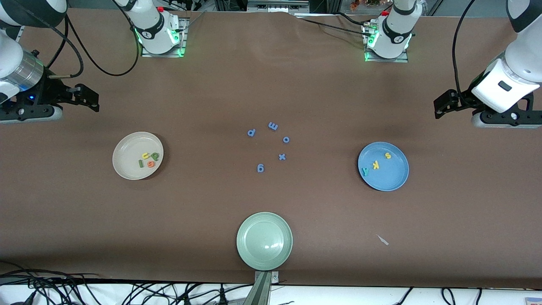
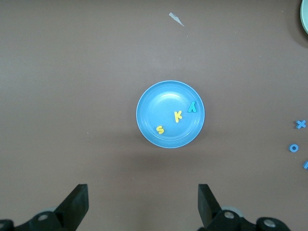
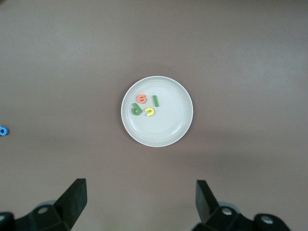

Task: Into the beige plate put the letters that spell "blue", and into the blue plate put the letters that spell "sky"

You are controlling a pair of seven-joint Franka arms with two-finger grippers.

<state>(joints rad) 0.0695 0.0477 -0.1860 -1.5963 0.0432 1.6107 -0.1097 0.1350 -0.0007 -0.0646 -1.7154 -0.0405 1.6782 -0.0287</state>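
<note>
The beige plate [image 1: 127, 157] [image 3: 168, 122] holds the yellow "u" [image 1: 145, 155] [image 3: 150, 112], green "b" [image 1: 155, 156] [image 3: 136, 109], orange "e" [image 1: 150, 164] [image 3: 141, 99] and dark-green "l" [image 1: 141, 163] [image 3: 155, 100]. In the blue plate [image 1: 393, 174] [image 2: 154, 108] lie the yellow "s" [image 1: 387, 155] [image 2: 160, 129], yellow-orange "k" [image 1: 375, 165] [image 2: 178, 115] and teal "y" [image 1: 365, 170] [image 2: 192, 107]. My right gripper [image 1: 92, 101] [image 3: 140, 199] hangs open and empty, high over bare table beside the beige plate. My left gripper [image 1: 440, 106] [image 2: 143, 202] is likewise open and empty, over bare table beside the blue plate.
Several periwinkle-blue letters [image 1: 273, 126] lie loose mid-table, among them an "o" [image 1: 286, 139] and an "x" [image 1: 282, 156]. A pale green plate [image 1: 264, 240] sits near the front edge. A small white scrap [image 1: 382, 239] lies nearer the front camera than the blue plate.
</note>
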